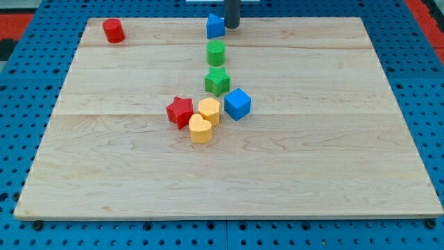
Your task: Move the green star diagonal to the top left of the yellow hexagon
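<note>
While my tip (232, 26) touches nothing, two red blocks, two blue, two green, two yellow, on board (333, 160)

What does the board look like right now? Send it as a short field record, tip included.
tip: my tip at the view's top, just right of the blue block
green star: above the yellow hexagon, slightly right
green cylinder: above the star
red star: left of the hexagon
yellow heart: below the hexagon
blue cube: right of the hexagon
red cylinder: top left corner
</note>
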`<action>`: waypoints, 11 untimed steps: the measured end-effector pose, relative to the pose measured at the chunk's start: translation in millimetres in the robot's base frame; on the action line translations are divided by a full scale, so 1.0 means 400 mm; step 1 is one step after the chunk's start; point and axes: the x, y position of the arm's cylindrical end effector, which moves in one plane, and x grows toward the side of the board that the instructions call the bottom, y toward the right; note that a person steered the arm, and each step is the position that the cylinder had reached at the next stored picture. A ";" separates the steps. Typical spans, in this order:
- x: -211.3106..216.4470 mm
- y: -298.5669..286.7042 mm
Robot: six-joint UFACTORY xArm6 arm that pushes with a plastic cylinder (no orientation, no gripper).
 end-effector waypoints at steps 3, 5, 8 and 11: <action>0.232 0.095; 0.254 0.095; 0.408 0.008; 0.268 -0.146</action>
